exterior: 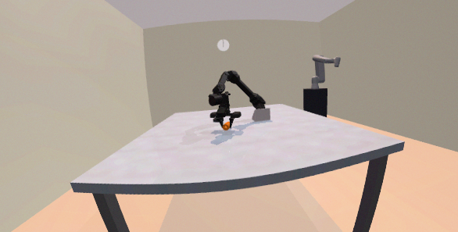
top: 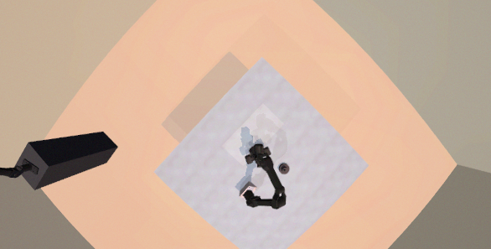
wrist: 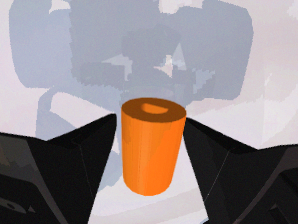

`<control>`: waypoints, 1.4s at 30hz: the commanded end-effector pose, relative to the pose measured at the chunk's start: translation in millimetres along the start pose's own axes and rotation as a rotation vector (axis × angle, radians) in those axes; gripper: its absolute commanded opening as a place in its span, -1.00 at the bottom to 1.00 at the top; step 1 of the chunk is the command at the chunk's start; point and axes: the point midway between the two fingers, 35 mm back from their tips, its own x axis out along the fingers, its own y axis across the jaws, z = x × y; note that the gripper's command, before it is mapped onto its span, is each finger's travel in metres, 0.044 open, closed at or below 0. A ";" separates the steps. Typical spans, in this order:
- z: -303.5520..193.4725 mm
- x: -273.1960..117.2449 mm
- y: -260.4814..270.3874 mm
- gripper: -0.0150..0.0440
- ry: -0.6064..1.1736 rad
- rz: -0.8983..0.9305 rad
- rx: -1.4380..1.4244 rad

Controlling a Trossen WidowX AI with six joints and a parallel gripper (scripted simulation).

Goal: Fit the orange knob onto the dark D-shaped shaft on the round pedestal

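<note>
Wrist view — gripper (top: 257, 156) (exterior: 227, 125) (wrist: 149, 121) open, its jaws astride the orange knob (exterior: 226, 126) (wrist: 150, 152) — the knob's underside hidden

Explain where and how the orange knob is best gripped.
The orange knob is probably best pinched around the middle of its curved side, coming from above, closing across its width. It lies on its side, longer than wide, and this leaves the end with the D-shaped hole uncovered.

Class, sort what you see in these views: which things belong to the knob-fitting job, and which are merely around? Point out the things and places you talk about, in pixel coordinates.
Part of the job:
- orange knob (exterior: 226, 126) (wrist: 150, 150)
- round pedestal (top: 284, 168)
- gripper (exterior: 227, 126) (wrist: 149, 121)

Merely around:
- wall clock (exterior: 223, 44)
- grey arm (exterior: 320, 69) on a black stand (exterior: 315, 101)
</note>
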 end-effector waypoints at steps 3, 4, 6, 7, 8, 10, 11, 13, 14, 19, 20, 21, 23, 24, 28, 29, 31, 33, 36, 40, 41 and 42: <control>-0.1 0.0 -0.8 0.23 0.001 -0.006 -0.003; -0.1 0.0 -0.8 0.21 0.001 -0.006 -0.003; -0.1 0.0 -0.8 0.16 0.001 -0.006 -0.003; -0.1 0.0 -0.8 0.14 0.001 -0.006 -0.003; -0.1 0.0 -0.8 0.12 0.001 -0.006 -0.003; -0.1 0.0 -0.8 0.11 0.001 -0.006 -0.003; -0.2 -0.2 -0.7 0.11 -0.003 -0.005 -0.003; -0.9 -0.8 -0.5 0.11 -0.018 -0.004 -0.002; -1.4 -1.3 -0.4 0.11 -0.031 -0.003 -0.002; -5.6 -4.8 -0.3 0.11 -0.119 -0.001 -0.001; -6.4 -5.3 -0.2 0.11 -0.135 -0.001 -0.002; -7.2 -5.9 -0.2 0.11 -0.150 0.000 -0.002; -8.9 -7.0 -0.2 0.11 -0.182 0.000 -0.002; -9.7 -7.6 -0.2 0.11 -0.198 0.000 -0.002; -13.2 -9.6 -0.2 0.11 -0.262 0.000 -0.003; -14.1 -10.1 -0.2 0.11 -0.279 0.000 -0.003; -16.0 -11.0 -0.2 0.11 -0.311 0.001 -0.003; -17.9 -11.8 -0.2 0.11 -0.344 0.001 -0.004; -20.9 -13.0 -0.2 0.11 -0.394 0.001 -0.004; -25.0 -14.3 -0.2 0.11 -0.461 0.002 -0.005; -26.0 -14.6 -0.2 0.11 -0.478 0.002 -0.005; -27.1 -14.9 -0.2 0.11 -0.495 0.002 -0.005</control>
